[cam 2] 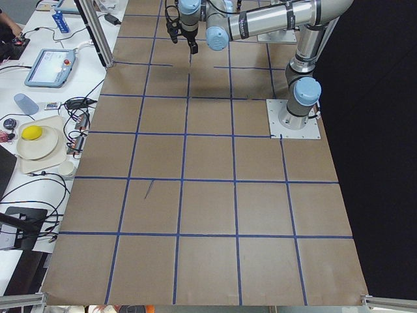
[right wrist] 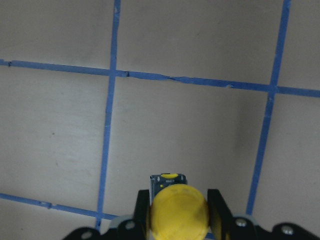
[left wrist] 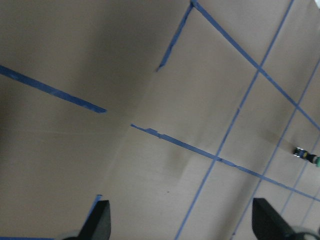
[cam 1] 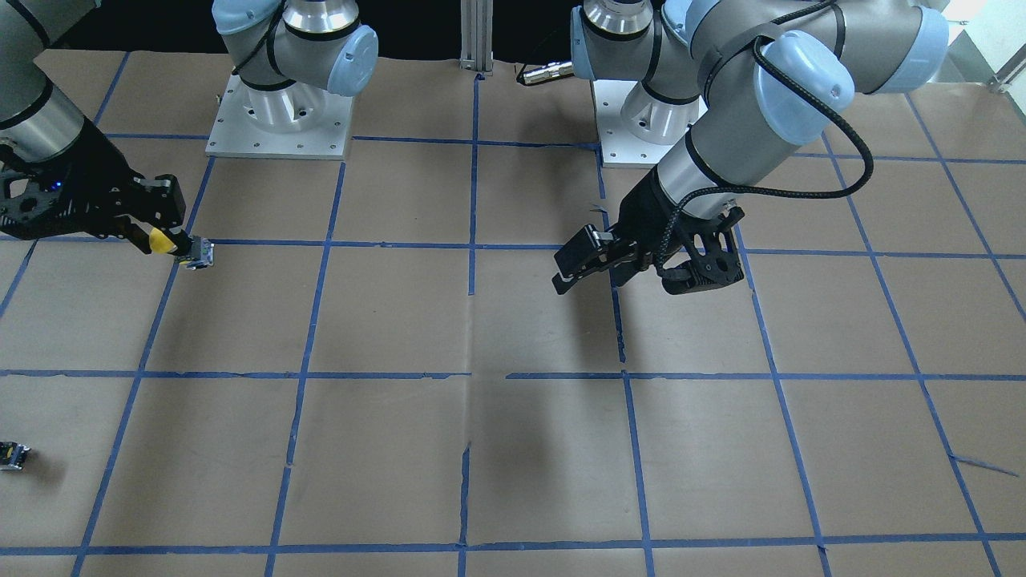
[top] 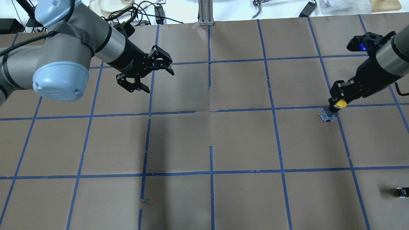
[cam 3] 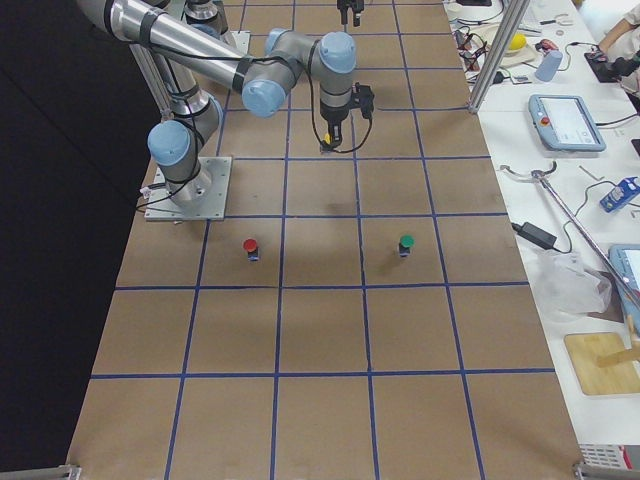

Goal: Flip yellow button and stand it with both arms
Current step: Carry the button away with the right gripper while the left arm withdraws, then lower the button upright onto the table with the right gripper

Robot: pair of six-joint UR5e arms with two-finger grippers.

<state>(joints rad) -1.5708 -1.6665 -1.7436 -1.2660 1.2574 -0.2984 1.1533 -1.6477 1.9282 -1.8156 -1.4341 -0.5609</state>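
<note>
The yellow button (top: 340,103) is clamped by its round cap in my right gripper (top: 337,101) at the right side of the table. Its grey-black body (top: 327,115) points down and away from the gripper, well clear of the paper. The right wrist view shows the cap (right wrist: 179,212) between both fingers (right wrist: 218,207). In the front view the button (cam 1: 163,241) is at the left. My left gripper (top: 159,81) hangs open and empty above the table's left part, right of the middle in the front view (cam 1: 633,272), with its fingertips (left wrist: 100,217) wide apart.
The green button's black body shows at the left edge of the front view (cam 1: 14,455), its cap out of view. A red button (cam 3: 250,247) and the green button (cam 3: 405,243) stand on the brown paper. The arm bases (cam 1: 279,120) are bolted at the robot's side.
</note>
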